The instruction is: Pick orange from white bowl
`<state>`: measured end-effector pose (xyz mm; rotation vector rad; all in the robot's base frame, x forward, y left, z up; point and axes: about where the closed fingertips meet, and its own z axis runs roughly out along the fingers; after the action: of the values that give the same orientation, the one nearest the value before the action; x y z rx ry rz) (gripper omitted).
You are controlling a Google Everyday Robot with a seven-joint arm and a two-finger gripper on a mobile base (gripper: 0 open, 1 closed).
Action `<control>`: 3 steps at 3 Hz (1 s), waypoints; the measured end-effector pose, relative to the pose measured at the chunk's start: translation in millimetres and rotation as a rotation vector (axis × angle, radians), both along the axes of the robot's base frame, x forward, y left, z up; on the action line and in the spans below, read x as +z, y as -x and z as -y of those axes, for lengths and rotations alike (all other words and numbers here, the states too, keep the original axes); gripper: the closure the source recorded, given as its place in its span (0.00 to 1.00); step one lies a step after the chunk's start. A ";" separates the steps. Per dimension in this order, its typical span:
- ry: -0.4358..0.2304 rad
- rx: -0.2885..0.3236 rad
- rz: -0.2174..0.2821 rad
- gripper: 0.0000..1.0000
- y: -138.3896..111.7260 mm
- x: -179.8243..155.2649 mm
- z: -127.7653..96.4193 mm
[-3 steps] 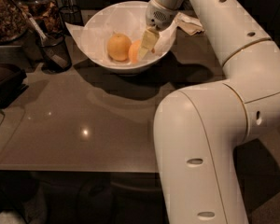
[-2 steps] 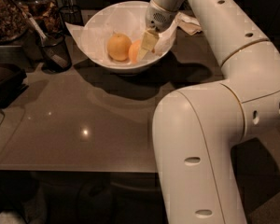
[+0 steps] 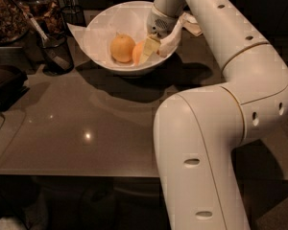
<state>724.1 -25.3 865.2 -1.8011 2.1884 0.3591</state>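
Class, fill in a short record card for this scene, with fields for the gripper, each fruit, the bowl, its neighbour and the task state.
Gripper: gripper lowered into the bowl, against the orange
Orange: orange inside the bowl, partly hidden by the gripper
Other fruit: paler yellow-tan fruit, just picture-left of the orange
Bowl: white bowl, at the far side of the table
Neighbour: dark mesh cup, picture-left of the bowl
Task state: orange not yet lifted out
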 end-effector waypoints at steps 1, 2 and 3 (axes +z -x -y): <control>0.004 -0.005 -0.014 0.28 -0.4 -8.3 0.2; 0.004 -0.009 0.007 0.46 -1.1 -7.9 2.2; 0.004 -0.009 0.007 0.70 -1.1 -7.9 2.2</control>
<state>725.2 -27.6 857.4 -1.7910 2.1933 0.3464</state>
